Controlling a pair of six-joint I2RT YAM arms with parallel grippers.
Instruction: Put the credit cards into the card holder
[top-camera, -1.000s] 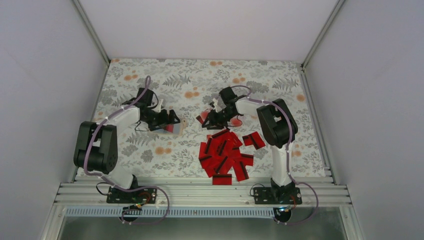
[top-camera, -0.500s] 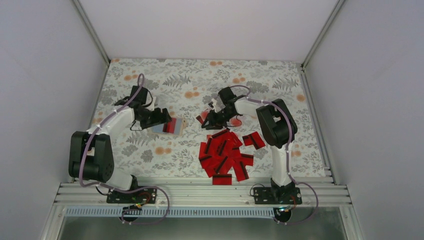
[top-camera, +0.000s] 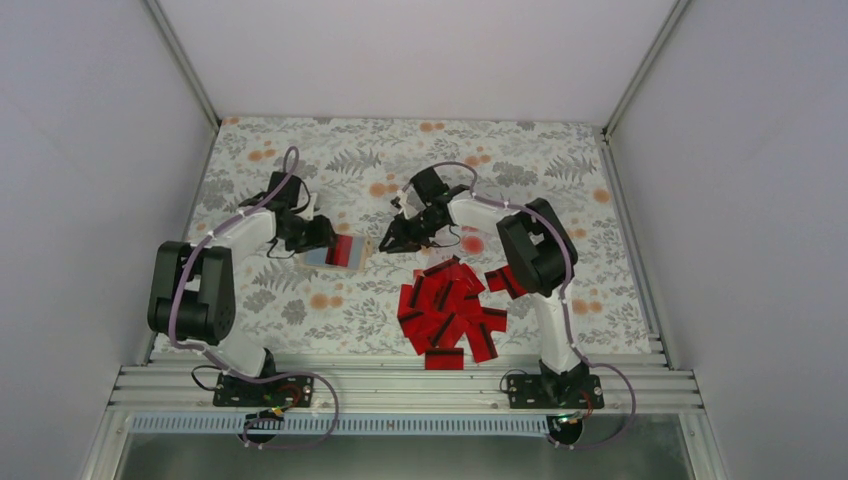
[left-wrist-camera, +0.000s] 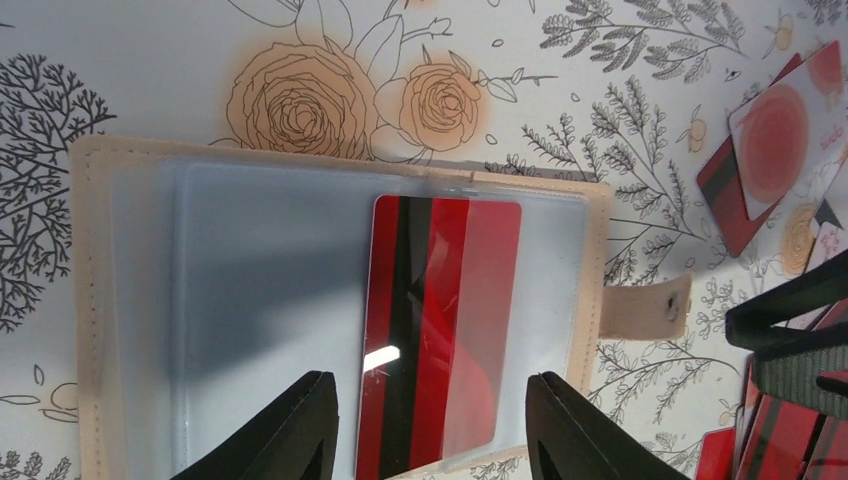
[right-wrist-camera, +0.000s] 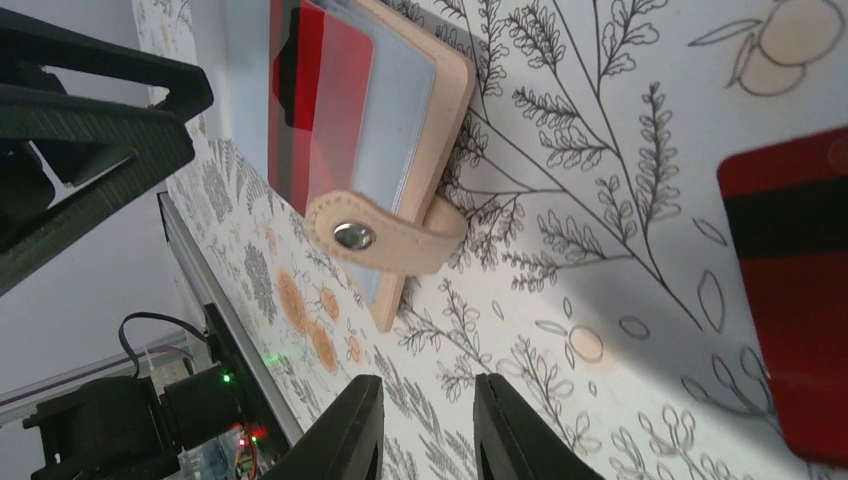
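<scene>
The tan card holder (top-camera: 347, 252) lies open on the floral cloth, and a red card (left-wrist-camera: 440, 330) with a black stripe sits under its clear sleeve. My left gripper (top-camera: 322, 237) hovers over the holder (left-wrist-camera: 250, 300). In the wrist view its gripper (left-wrist-camera: 432, 415) is open, with the jaws either side of that card and nothing gripped. My right gripper (top-camera: 390, 243) stands just right of the holder (right-wrist-camera: 440, 90), near its snap strap (right-wrist-camera: 385, 240). This gripper (right-wrist-camera: 428, 430) is open by a narrow gap and empty. A heap of red credit cards (top-camera: 450, 305) lies at centre right.
A pale card with a red blot (top-camera: 472, 243) lies behind the heap, also seen as the pale card (left-wrist-camera: 775, 140). One red card (right-wrist-camera: 790, 300) lies close to the right gripper. White walls enclose the cloth; an aluminium rail (top-camera: 400, 385) runs along the near edge.
The left jaws have narrowed and the left gripper has pulled back to the holder's left part. The right gripper has moved left from the cards towards the holder, its jaws closing slightly.
</scene>
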